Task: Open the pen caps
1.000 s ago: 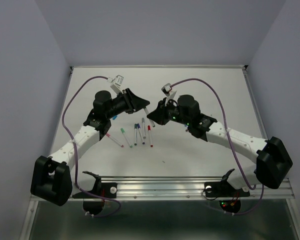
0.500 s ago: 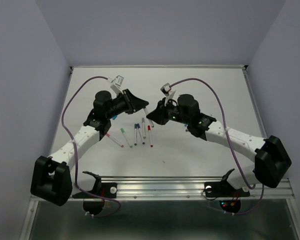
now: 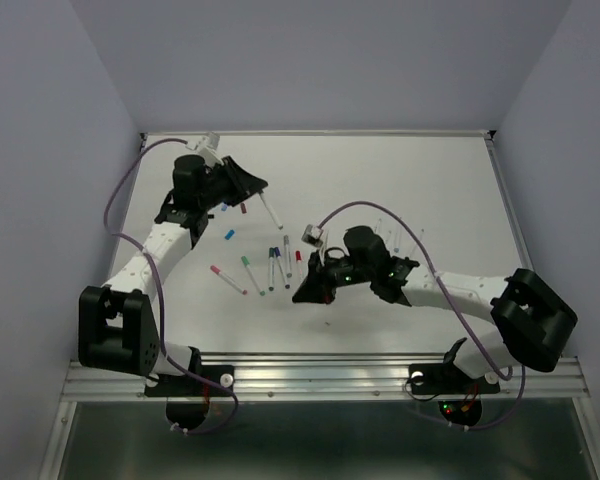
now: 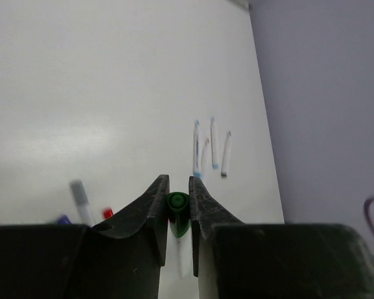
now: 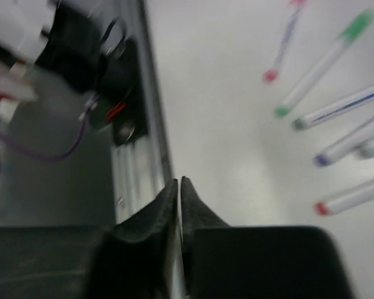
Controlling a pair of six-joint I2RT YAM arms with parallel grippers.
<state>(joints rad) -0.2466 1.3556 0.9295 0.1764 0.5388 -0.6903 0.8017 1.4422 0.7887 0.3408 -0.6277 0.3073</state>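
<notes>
My left gripper (image 3: 255, 190) (image 4: 178, 187) is raised over the back left of the table, shut on the green cap (image 4: 178, 208) of a pen. That pen's white barrel (image 3: 270, 213) hangs below the jaws towards the table. My right gripper (image 3: 300, 295) (image 5: 179, 182) hovers low near the front middle with its jaws shut tip to tip. I cannot tell whether anything sits between them. Several capped pens lie in a row beside it: pink (image 3: 228, 280) (image 5: 283, 43), green (image 3: 253, 274) (image 5: 324, 62), blue (image 3: 272, 266) and red (image 3: 300, 270) (image 5: 355, 196).
Four uncapped white pens (image 4: 214, 144) (image 3: 400, 232) lie at the right middle. Loose caps, one light blue (image 3: 229, 235) and one red (image 3: 244, 209), rest under the left arm. The metal rail (image 5: 137, 156) at the table's near edge runs just beyond the right fingertips.
The two grippers, which met at the table's middle, have parted. The left arm swung back and left with the pen. The right arm dropped towards the near edge.
</notes>
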